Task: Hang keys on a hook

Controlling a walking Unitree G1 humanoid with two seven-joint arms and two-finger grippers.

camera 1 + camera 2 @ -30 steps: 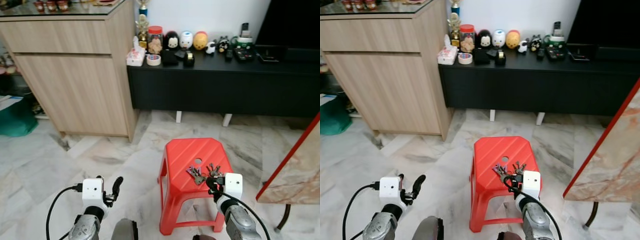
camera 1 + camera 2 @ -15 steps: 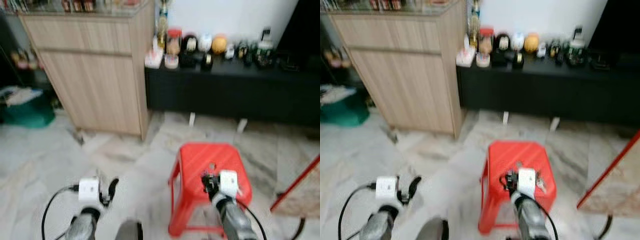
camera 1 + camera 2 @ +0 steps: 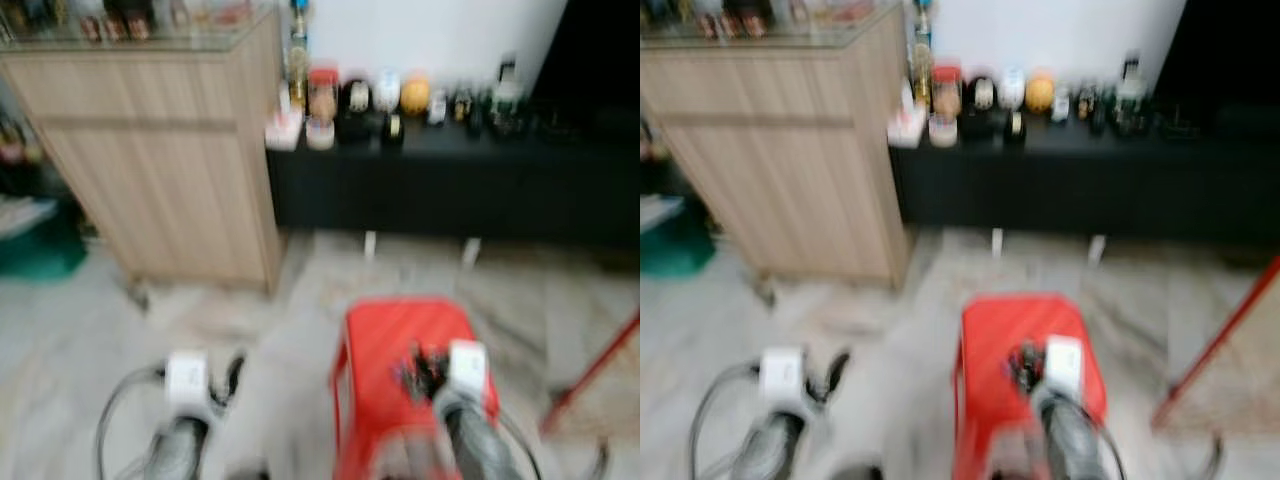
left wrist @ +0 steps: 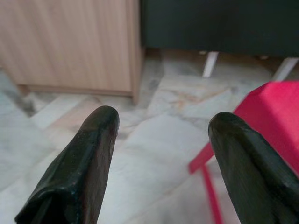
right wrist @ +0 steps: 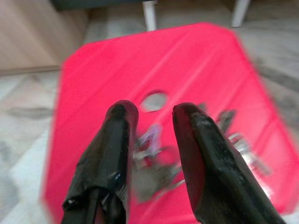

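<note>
A bunch of metal keys [image 5: 156,161] lies on top of a red plastic stool [image 3: 390,330], near its round hole. My right gripper [image 5: 154,112] hovers just above the keys, open by a narrow gap, and the keys show blurred between and behind its fingers. In the head views, which are blurred, this gripper [image 3: 428,368] sits over the stool's near half. My left gripper [image 4: 163,123] is wide open and holds nothing. It hangs low over the marble floor to the left of the stool [image 4: 271,107].
A light wooden cabinet [image 3: 160,150] stands at the back left. Beside it a low black sideboard [image 3: 450,185] carries several jars and figurines. A red-edged marble tabletop [image 3: 592,372] juts in at the right. Something green [image 3: 40,250] lies on the floor at far left.
The whole picture has swung and blurred with the camera's motion. My right gripper has come forward from the stool's near edge to over the keys. The left arm has shifted a little.
</note>
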